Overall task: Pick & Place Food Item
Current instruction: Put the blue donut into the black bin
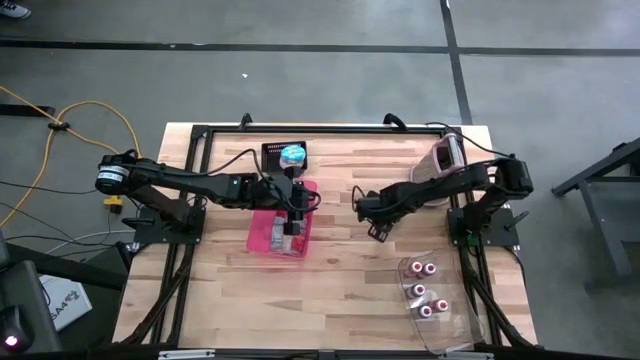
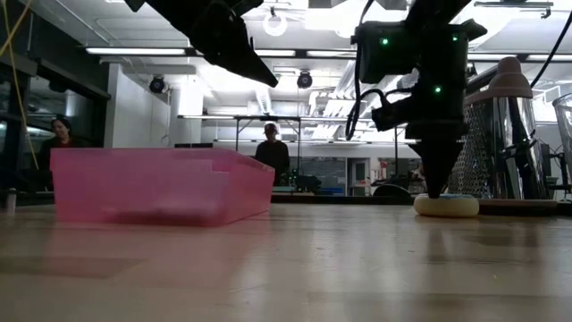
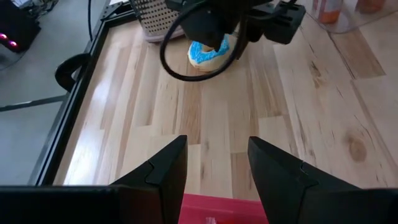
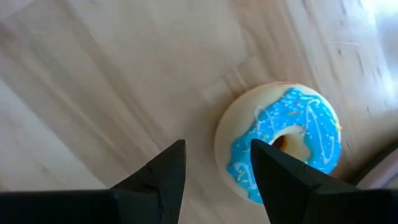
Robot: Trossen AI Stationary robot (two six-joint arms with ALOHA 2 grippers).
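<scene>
Right jaws (image 4: 214,180) spread over the donut (image 4: 283,143) to straddle it; left jaws (image 3: 217,171) empty, parted above the bin (image 1: 280,232)

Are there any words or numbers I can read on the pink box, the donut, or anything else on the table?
No text can be read in any view.
Translucent pink plastic bin: no writing shows.
Blue-iced ring donut: only sprinkles, no letters.
Clear plastic tray of small red-and-white items: no label can be made out.
Dark device with a white label on the floor beside the light wooden table: print too small to read.
</scene>
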